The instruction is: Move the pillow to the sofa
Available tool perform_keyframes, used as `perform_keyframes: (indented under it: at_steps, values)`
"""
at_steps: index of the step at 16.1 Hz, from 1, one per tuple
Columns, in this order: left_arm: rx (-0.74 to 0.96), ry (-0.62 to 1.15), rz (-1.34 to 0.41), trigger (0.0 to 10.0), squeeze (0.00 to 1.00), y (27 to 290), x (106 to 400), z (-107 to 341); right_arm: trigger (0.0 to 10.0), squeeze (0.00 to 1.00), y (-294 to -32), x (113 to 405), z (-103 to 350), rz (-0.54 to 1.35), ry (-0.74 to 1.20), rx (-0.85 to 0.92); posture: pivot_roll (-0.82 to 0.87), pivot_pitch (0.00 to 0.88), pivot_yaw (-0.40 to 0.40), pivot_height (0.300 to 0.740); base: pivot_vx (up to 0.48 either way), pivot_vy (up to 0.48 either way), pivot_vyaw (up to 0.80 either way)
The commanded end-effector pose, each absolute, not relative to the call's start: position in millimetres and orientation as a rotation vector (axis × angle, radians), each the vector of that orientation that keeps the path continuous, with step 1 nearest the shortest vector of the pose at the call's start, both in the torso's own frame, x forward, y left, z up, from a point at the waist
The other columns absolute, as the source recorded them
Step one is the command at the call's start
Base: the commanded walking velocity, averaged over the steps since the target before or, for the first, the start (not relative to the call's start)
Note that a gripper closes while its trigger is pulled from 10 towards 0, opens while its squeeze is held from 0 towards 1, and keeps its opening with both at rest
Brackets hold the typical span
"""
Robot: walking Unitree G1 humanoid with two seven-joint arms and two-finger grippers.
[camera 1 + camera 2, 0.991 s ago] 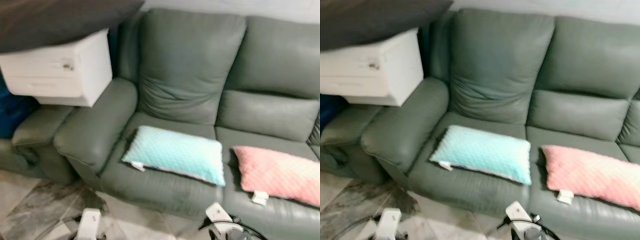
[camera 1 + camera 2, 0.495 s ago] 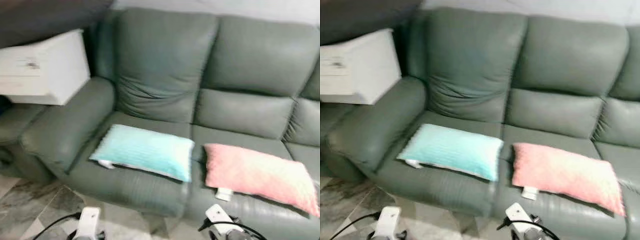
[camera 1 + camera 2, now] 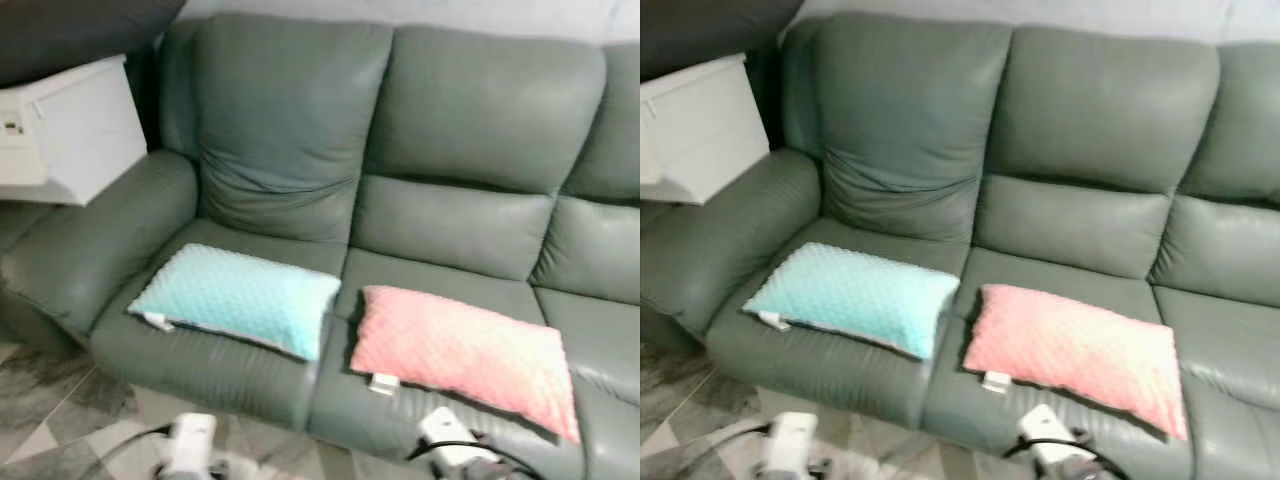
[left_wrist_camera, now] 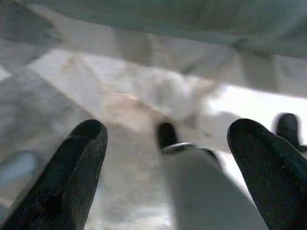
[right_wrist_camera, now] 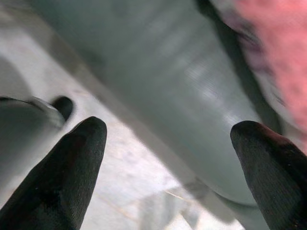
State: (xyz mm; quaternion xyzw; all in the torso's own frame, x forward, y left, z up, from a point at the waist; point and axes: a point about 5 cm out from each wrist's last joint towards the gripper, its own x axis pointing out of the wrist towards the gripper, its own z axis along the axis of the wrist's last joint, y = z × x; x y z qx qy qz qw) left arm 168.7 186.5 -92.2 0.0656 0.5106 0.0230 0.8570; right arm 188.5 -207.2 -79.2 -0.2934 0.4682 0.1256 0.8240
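A teal pillow [image 3: 235,297] lies flat on the left seat of a grey-green leather sofa [image 3: 450,120]. Beside it, on the middle seat, lies a pink pillow [image 3: 460,347] with a small white tag at its front corner. My two arms hang low in front of the sofa: the left arm [image 3: 188,445] and the right arm [image 3: 450,438] show at the bottom edge. The left gripper [image 4: 167,129] is open over the marbled floor, holding nothing. The right gripper [image 5: 169,128] is open by the sofa's front edge, with the pink pillow [image 5: 273,43] just beyond it.
A white box [image 3: 70,125] stands past the sofa's left armrest [image 3: 95,235], under a dark slab. Grey marbled floor [image 3: 50,430] runs along the sofa front. The right seat [image 3: 600,340] of the sofa is bare.
The camera has swung to the right, so the sofa and both pillows have slid left in the picture. The pink pillow is now in full view. The pillows themselves have not moved.
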Motion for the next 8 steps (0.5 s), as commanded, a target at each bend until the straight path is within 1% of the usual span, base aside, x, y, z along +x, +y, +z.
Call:
perform_keyframes:
  at_steps: [1,8]
  values:
    - [0.159,1.082,0.078,10.0,0.0,200.4,166.3,-91.4,10.0,0.0,-198.1,192.0,-79.0,0.289,0.984,-0.61,-0.11,0.0,-0.033,0.74,0.0,0.0,0.0]
    - [0.146,1.094,0.096,10.0,0.0,200.7,164.9,-92.1,10.0,0.0,-197.5,191.4,-79.5,0.295,0.993,-0.616,-0.11,0.0,-0.033,0.74,0.0,0.0,-0.64]
